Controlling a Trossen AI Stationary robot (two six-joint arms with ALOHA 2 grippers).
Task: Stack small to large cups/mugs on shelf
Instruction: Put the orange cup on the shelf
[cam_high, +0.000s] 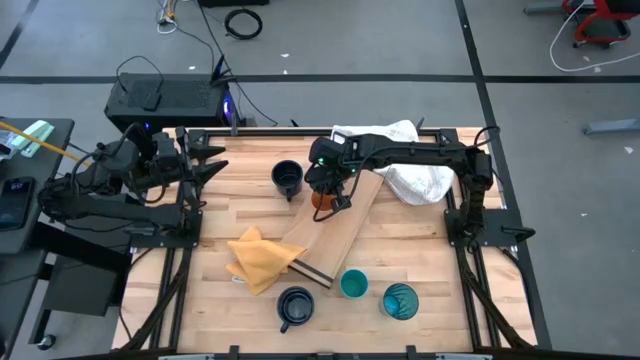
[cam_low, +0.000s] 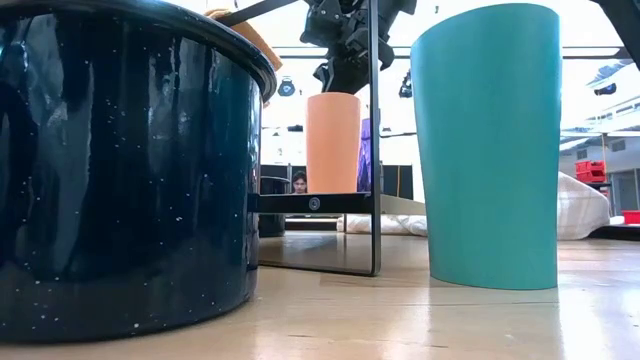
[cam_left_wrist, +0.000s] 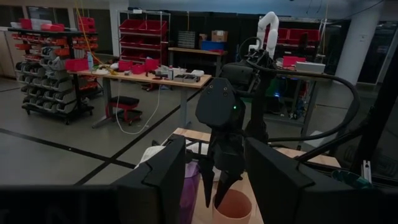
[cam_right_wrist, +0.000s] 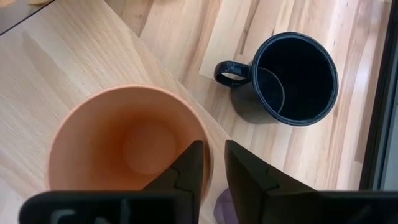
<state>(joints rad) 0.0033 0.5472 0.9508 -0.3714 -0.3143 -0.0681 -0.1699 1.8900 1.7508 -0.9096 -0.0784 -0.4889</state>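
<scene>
Navy mugs: two; orange cup: one.

R arm stretched across table centre, claw pointing down, fingers nearly closed; L arm folded at left edge.

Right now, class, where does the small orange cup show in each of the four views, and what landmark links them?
High view: small orange cup at centre, on the shelf, under the arm.
Low view: upper centre.
Left wrist view: bottom centre.
Right wrist view: lower left, seen from above.
Shared landmark: the right gripper over its rim.
</scene>
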